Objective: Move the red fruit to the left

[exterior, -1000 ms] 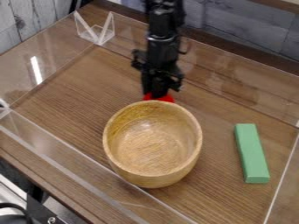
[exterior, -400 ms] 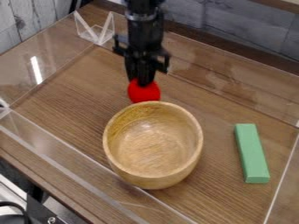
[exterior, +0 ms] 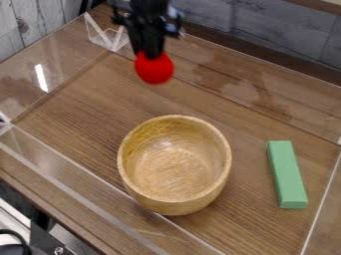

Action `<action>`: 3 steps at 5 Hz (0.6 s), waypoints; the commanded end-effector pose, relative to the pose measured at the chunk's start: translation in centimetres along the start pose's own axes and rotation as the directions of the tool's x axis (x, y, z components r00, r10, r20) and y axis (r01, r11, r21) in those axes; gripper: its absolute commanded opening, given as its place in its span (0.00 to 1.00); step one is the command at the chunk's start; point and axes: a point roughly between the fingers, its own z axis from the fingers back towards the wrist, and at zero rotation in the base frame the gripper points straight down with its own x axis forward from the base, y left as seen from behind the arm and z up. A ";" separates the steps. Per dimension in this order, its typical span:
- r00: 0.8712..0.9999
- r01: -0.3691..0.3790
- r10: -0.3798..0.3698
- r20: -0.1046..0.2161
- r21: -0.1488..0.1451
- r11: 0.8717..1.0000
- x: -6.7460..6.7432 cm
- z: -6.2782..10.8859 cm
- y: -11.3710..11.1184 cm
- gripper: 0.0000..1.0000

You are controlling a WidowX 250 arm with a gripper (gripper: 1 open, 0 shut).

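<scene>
While the red fruit (exterior: 155, 67) hangs clear of the table (exterior: 80, 120), it sits in the upper middle of the frame, a little left of centre, pinched at its top by the gripper (exterior: 151, 52), which comes down on it from straight above. The jaws are drawn in narrow around the small round fruit, and most of its red body shows below them, so the hold looks to be on the upper part only.

Below and to the right of the fruit, well apart from it, stands the wooden bowl (exterior: 174, 162), empty and upright in the lower middle of the frame. Further right, near the right edge, a green block (exterior: 285, 173) lies flat on the wood. A clear plastic wall (exterior: 54, 159) runs around the working area, and a small clear stand (exterior: 107, 32) sits at the upper left, near the gripper's arm.

Judging from this, the carry is the step in hand: the fruit is lifted and in transit, not yet set down. The next move calls for travel toward the left of the frame, keeping the fruit above the table and short of the clear stand and the wall, then a gentle descent onto bare wood before the jaws part. Being round, the fruit may roll on release, so a low, steady placement seems wise.
</scene>
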 end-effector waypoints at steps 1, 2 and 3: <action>0.996 0.019 -0.022 0.084 0.034 0.999 1.1 3.0 2.3 0.00; 0.997 0.019 -0.022 0.075 0.041 0.999 2.4 0.3 2.4 0.00; 0.998 0.016 -0.019 0.067 0.042 0.999 3.7 -1.9 2.3 1.00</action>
